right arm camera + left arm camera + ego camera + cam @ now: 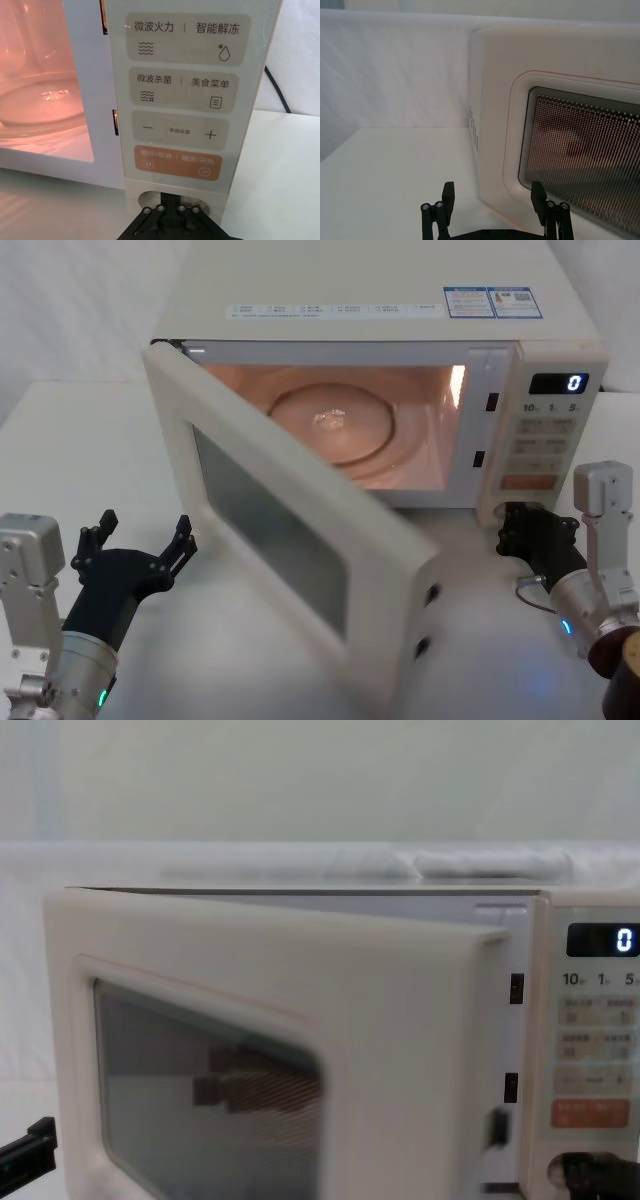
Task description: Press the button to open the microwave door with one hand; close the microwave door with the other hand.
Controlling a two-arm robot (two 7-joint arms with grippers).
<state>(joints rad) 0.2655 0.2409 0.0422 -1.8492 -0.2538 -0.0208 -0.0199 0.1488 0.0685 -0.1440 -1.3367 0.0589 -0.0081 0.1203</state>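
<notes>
Already the door (300,540) is swinging open from its hinge on the left side of the microwave (380,300), its free edge reaching toward the front edge of the bench (60,430), the lit cavity exposed. The right claw (535,530) sits at the foot of the control strip, right at the button (170,200), which it largely covers; whether its fingers are spread or clenched I cannot tell. So the opening half is still under way, and closing is the step to come. The left claw (135,540) hovers released, fingers spread, near the bench's front-left corner, just outside the door's outer face; from its wrist camera the door's hinge-side edge and window (580,145) loom close ahead. To close well, it should probably meet the outer panel nearer the free edge than the hinge, push with a flat contact, and follow the door's arc rather than drive straight, finishing firmly enough for the latch to catch. The right claw should clear the door's path first.
</notes>
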